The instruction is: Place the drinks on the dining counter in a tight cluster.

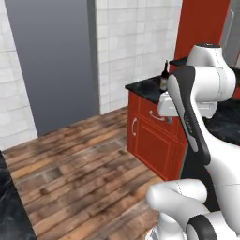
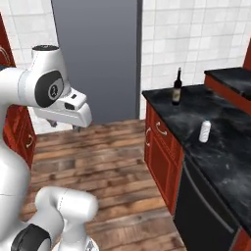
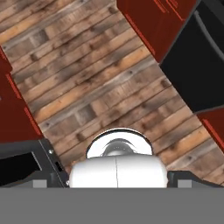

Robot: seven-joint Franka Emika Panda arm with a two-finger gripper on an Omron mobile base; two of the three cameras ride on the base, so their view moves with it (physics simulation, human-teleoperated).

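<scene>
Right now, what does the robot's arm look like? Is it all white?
Mostly white. The arm is made of fat, rounded, glossy shells, like big sausages joined together. Between them sit dark joints, and one joint has a round dark cap with a small pale symbol on it. A black band curves down one link in the left base view. The hand block at the end is white and boxy.

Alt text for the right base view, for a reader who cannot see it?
A black-marble worktop over red cabinets carries a dark wine bottle near its far corner and a small white bottle nearer the camera. The white arm rises at left over the wooden floor, a grey door behind.
</scene>
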